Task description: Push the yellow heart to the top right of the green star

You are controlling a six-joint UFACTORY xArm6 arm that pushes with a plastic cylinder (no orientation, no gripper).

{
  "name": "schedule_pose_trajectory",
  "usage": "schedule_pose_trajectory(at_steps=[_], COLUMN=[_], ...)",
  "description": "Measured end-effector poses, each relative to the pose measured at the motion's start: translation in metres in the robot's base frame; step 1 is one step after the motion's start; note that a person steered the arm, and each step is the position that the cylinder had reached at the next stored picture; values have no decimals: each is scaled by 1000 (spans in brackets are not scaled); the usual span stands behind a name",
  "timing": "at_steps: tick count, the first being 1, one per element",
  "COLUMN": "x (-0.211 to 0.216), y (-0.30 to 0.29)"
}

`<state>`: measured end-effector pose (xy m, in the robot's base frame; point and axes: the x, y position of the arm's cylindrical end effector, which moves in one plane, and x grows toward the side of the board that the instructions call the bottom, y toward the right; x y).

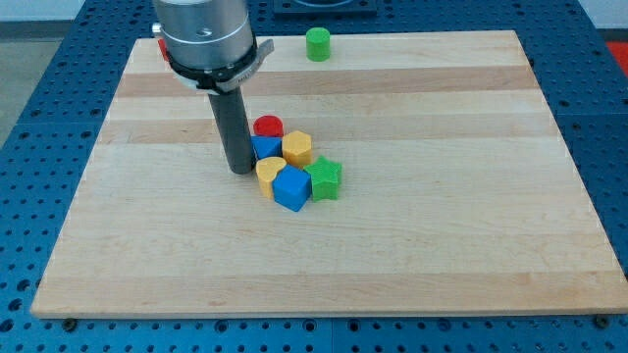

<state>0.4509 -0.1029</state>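
Blocks cluster mid-counter: our yellow heart (269, 175) touches the blue cube (291, 188), with the green star (325, 179) just right. Behind sit a blue triangle (263, 147), red cylinder (268, 126) and yellow hexagon (297, 148). Pale wooden counter (442, 226) over blue pegboard (39, 176). We carry no hand; my tip (239, 171) stands upright just left of the heart.

Arm (203, 29) cut by view's top; red block (162, 46) mostly hidden, shape perhaps unreadable.
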Motion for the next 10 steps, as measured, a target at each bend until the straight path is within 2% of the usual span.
schedule_pose_trajectory(at_steps=[3,6,8,10], x=[20,5,9,-48], y=[-2,107,159,175])
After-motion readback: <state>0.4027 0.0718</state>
